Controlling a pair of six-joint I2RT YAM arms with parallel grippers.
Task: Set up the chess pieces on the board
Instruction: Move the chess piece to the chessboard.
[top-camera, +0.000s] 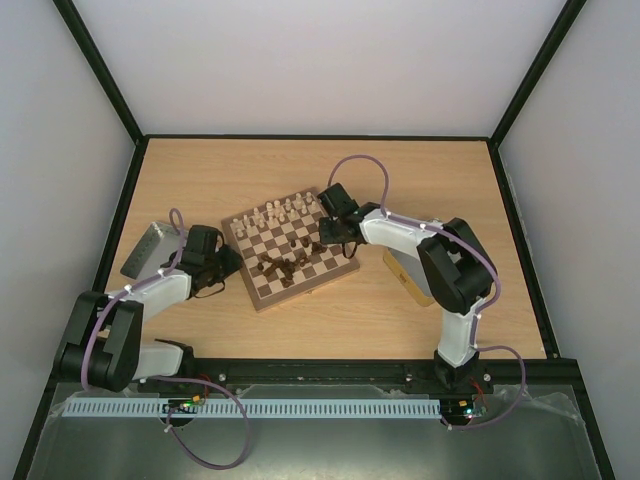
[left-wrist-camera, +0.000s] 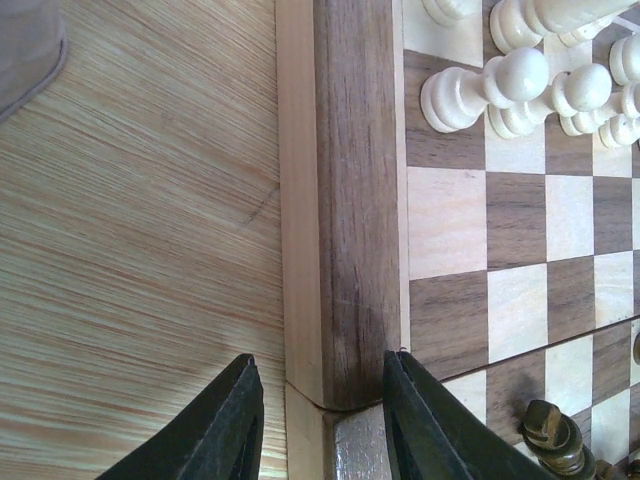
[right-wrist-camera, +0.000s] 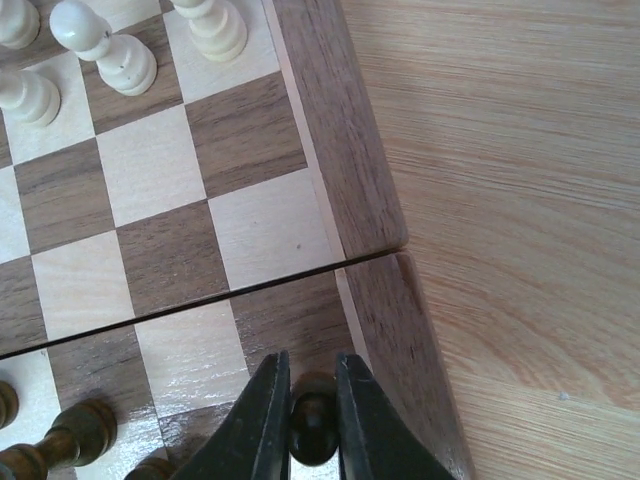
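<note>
Looking from above, the board lies mid-table, with the cream pieces ranked along its far side and the dark pieces jumbled on its near half. The left gripper sits at the board's left edge and the right gripper over its right side.

At the left wrist, the fingers stand partly apart astride the board's border, clamping nothing that I can make out. If it serves as a brace, it should hold firm so the board cannot slide.

At the right wrist, the fingers are pinched narrow on the head of a dark piece beside the border, near the fold seam. The hold looks high and slight, so lift straight up, slowly. Clear the neighbouring dark pieces and lower it upright onto its home square before letting go.
</note>
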